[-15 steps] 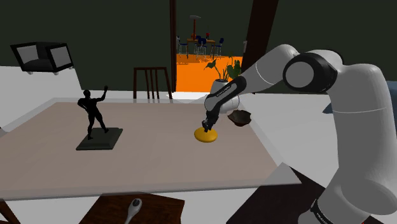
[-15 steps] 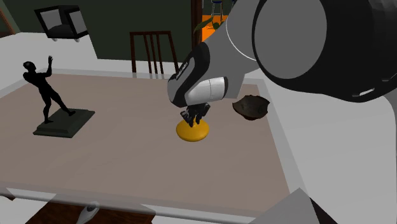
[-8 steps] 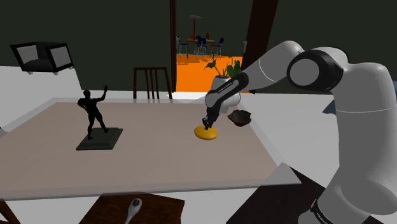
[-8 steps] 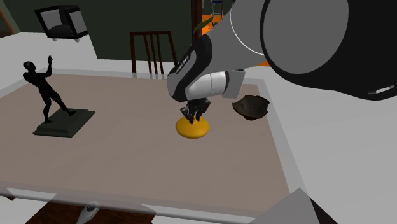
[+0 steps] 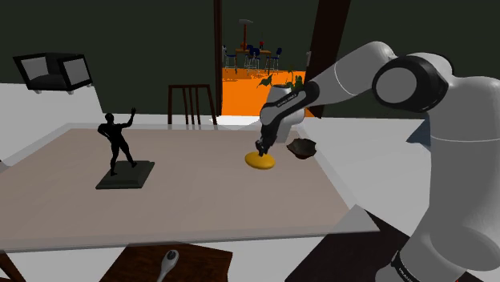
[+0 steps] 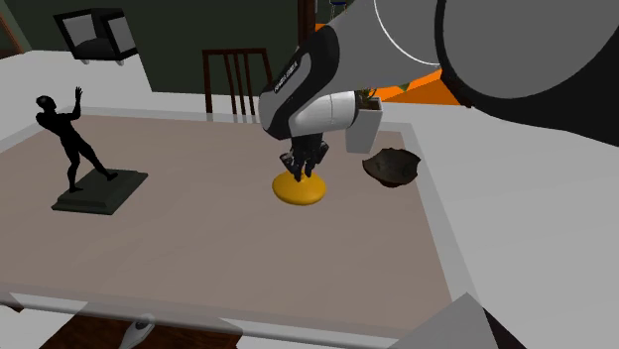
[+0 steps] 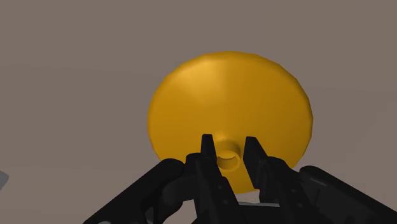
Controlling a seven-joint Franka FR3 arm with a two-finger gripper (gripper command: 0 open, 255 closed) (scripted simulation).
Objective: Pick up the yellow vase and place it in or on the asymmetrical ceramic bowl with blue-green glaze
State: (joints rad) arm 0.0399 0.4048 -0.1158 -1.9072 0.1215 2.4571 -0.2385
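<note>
A squat yellow vase (image 5: 259, 160) (image 6: 300, 189) (image 7: 229, 114), wide and flat with a narrow neck, hangs just above the brownish tabletop (image 5: 192, 192). My gripper (image 5: 260, 151) (image 6: 301, 176) (image 7: 228, 159) reaches down onto it, and its two black fingers (image 7: 207, 156) clasp the small neck between them. The bowl (image 5: 302, 148) (image 6: 392, 167) looks dark with an uneven rim. It sits on the table close to the far right corner, a short way to the vase's right in both exterior views.
A black figurine on a dark base (image 5: 118, 152) (image 6: 77, 149) stands on the table's left side. A wooden chair (image 5: 190, 102) (image 6: 238, 79) is behind the far edge. A white spoon-like utensil (image 5: 168, 260) lies below the near edge.
The gripper has risen a little with the yellow vase in it, and the vase has left the tabletop and drifted slightly toward the far side. The bowl and figurine stayed put.
</note>
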